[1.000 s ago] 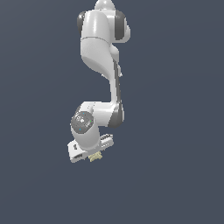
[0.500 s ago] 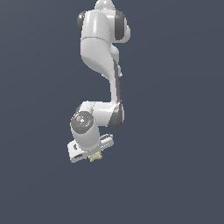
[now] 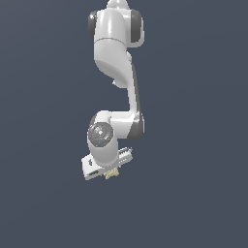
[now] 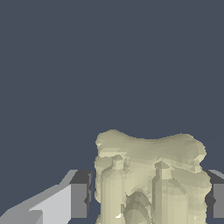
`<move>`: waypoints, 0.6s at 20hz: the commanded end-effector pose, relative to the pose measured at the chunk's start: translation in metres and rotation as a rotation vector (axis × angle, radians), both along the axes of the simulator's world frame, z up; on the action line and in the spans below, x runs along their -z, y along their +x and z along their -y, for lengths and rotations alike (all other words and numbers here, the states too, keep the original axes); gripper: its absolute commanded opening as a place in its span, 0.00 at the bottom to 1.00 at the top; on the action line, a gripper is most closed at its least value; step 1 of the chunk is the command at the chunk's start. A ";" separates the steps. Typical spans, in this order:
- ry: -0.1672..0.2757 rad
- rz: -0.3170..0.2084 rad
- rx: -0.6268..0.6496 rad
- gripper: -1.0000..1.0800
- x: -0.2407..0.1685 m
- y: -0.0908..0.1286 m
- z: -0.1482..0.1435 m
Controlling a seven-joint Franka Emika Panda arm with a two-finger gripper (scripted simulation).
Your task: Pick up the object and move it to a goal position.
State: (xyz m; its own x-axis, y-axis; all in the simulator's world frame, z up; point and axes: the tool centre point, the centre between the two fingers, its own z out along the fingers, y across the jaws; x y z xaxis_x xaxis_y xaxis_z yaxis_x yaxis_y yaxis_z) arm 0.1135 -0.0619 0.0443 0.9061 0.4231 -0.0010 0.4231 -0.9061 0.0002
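Observation:
The object is a tiny pale yellowish-tan bumpy lump peeking out from under the white hand in the exterior view. In the wrist view the object fills the space between the two dark finger pads, which press against its sides. My gripper is shut on it, at the end of the white arm that reaches down from the top of the exterior view. The fingertips themselves are hidden by the hand in the exterior view.
A plain dark blue-grey ground lies all around the arm; no other things show in either view.
Arm, hand and object sit in nearly the same place across the two earlier exterior frames; by now they have shifted visibly to the right.

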 end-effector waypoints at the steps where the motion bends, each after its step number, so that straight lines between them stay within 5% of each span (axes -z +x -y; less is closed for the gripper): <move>1: 0.001 0.001 -0.002 0.00 -0.006 0.002 -0.022; 7: 0.001 0.001 -0.002 0.00 -0.020 0.008 -0.072; 12: 0.001 0.001 -0.002 0.00 -0.024 0.011 -0.087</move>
State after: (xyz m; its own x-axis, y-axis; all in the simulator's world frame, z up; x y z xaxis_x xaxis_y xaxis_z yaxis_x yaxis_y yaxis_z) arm 0.1235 0.0231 0.0679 0.9041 0.4274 0.0008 0.4274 -0.9041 -0.0005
